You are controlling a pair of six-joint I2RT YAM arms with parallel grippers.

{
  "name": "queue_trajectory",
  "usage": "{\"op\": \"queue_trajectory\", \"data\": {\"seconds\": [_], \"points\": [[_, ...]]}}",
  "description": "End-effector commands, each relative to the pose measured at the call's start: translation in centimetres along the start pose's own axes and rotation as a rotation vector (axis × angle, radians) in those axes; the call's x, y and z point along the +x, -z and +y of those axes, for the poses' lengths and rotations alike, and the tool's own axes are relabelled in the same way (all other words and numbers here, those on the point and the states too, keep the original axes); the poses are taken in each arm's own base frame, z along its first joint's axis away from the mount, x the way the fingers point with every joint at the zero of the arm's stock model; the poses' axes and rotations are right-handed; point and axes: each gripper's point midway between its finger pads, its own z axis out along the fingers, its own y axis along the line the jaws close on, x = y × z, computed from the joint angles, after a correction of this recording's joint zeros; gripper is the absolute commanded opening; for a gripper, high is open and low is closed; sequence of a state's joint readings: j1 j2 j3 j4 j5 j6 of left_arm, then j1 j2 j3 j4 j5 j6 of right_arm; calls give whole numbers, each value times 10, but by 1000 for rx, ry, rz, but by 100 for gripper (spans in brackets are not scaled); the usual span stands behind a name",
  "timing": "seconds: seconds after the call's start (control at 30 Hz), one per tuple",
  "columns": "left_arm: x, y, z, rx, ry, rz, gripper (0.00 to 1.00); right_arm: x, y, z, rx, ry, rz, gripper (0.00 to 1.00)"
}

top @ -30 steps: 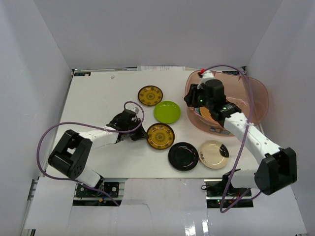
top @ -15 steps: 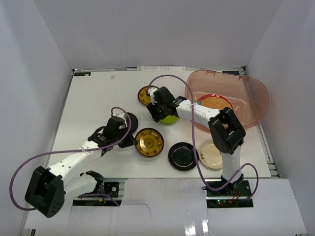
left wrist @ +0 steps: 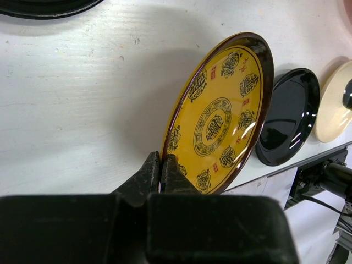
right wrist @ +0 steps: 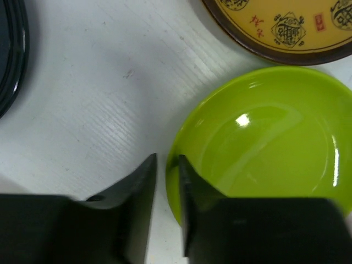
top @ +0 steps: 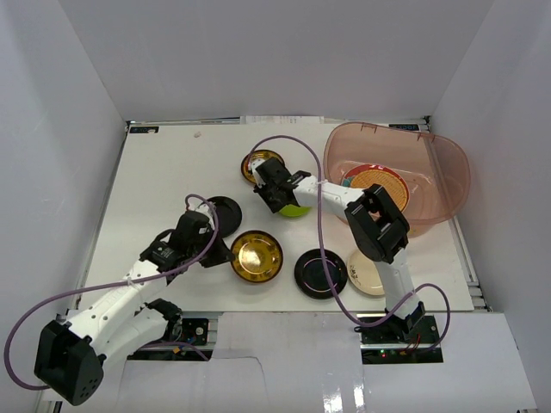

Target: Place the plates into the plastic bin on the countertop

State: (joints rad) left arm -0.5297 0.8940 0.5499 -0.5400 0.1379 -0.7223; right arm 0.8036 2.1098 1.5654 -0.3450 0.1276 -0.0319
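the left gripper (left wrist: 162,165) is clenched on the near rim of a yellow patterned plate (left wrist: 217,124), holding it tilted over the white countertop (top: 164,172). a black plate (left wrist: 289,118) and a cream plate (left wrist: 333,110) lie flat just to its right. a dark plate (top: 225,209) lies flat beside the left wrist, on its far side.

the right gripper (right wrist: 168,165) is down at the lime green plate (right wrist: 264,148), near the middle of the countertop. its jaws stand a little apart, astride the plate's rim, one finger outside and one over the bowl of the plate. a sliver of white shows between the outer finger and the rim, so they are not clamped on it. a second yellow patterned plate (right wrist: 286,27) lies flat just beyond the green one.

the plastic bin (top: 448,159) sits at the far right of the countertop. inside it lies a woven orange plate (top: 376,181), with bits of other plates showing around its edge.
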Motion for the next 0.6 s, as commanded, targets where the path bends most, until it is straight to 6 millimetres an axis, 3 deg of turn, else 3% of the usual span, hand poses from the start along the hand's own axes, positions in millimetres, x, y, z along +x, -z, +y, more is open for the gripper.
{"op": "queue_trajectory", "data": {"seconds": [0.0,0.03,0.2,0.27,0.4,0.5,0.57], "points": [[-18,16,-17,48,-7,-67,0,-8,-2,-3,53,33,-7,22],[-19,19,-18,52,-8,-74,0,-7,-1,2,58,45,-3,14],[-33,35,-28,82,-31,-137,0,-21,17,5,129,77,-48,8],[-35,39,-31,85,-39,-141,0,-39,39,8,128,66,-104,8],[-37,45,-37,111,-48,-154,0,-80,96,4,140,33,-249,8],[-45,54,-49,171,-64,-194,0,-119,159,-2,139,2,-404,8],[-50,61,-59,205,-74,-213,0,-131,184,-10,172,-9,-452,8]]}}
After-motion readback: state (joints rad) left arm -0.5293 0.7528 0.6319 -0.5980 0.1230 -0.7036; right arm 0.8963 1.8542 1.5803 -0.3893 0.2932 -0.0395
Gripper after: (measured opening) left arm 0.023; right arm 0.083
